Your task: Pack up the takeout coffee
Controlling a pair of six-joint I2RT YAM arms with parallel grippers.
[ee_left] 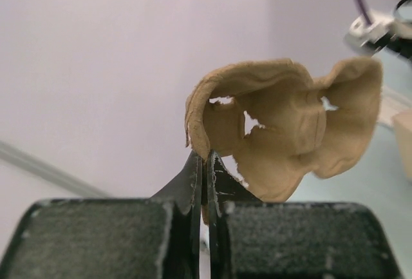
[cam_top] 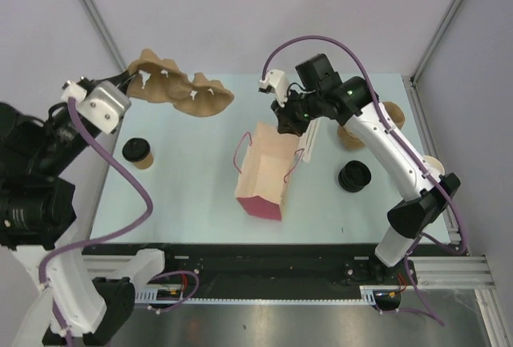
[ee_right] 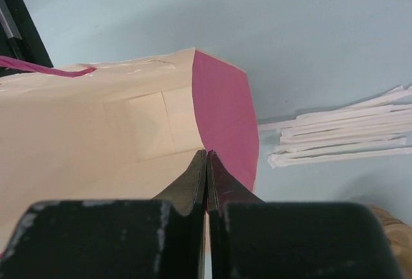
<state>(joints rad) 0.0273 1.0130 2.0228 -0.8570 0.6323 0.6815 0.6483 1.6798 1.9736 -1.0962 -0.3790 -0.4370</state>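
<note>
The takeout coffee [cam_top: 138, 153], a small brown cup with a black lid, stands on the left of the pale blue table, apart from both grippers. My left gripper [cam_top: 132, 82] [ee_left: 206, 156] is shut on the rim of a brown pulp cup carrier [cam_top: 180, 90] [ee_left: 283, 131] and holds it in the air above the table's far left. My right gripper [cam_top: 287, 123] [ee_right: 207, 155] is shut on the mouth edge of a cream and magenta paper bag [cam_top: 268, 175] [ee_right: 96, 124]. The bag's inside shows nothing in it.
White wrapped straws [cam_top: 311, 139] [ee_right: 341, 134] lie just right of the bag. A pile of black lids [cam_top: 354, 175] sits further right. Brown pulp cup carriers lie behind the right arm. The table edge [cam_top: 240, 239] runs in front of the arm bases.
</note>
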